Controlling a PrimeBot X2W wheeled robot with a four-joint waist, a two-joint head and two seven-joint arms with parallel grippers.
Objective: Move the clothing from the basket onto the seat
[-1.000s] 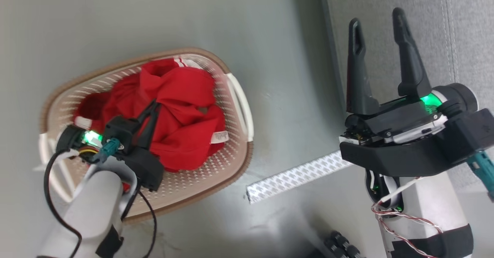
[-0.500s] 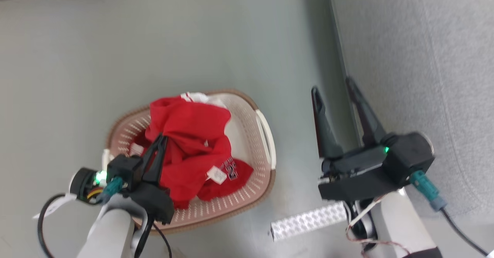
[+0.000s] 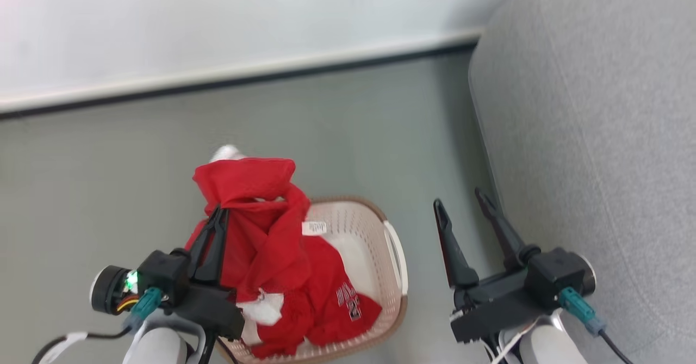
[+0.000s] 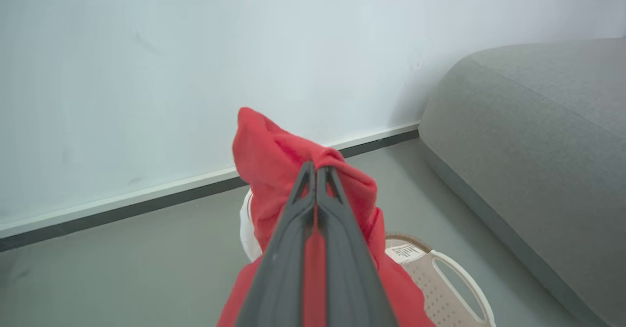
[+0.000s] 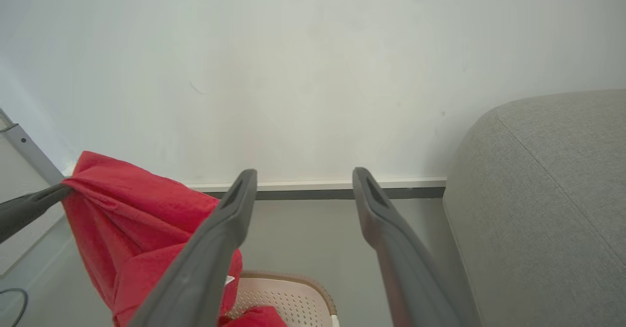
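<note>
One bright red fabric garment (image 3: 266, 228) hung pinched in our L gripper (image 3: 219, 211), lift step; R gripper (image 3: 458, 198) spread, empty. Next needed: carry frame-right onto grey upholstered seat (image 3: 598, 135).

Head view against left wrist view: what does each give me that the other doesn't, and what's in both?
Head view: the second garment, red with a number print, lying in the basket, and the right fingers, spread open and empty beside the seat.
Left wrist view: a close look at the left fingers pressed shut on a fold of the lifted garment, fabric bunched above the tips.
Both: the lifted garment raised above the basket, the seat, grey floor and white wall.
</note>
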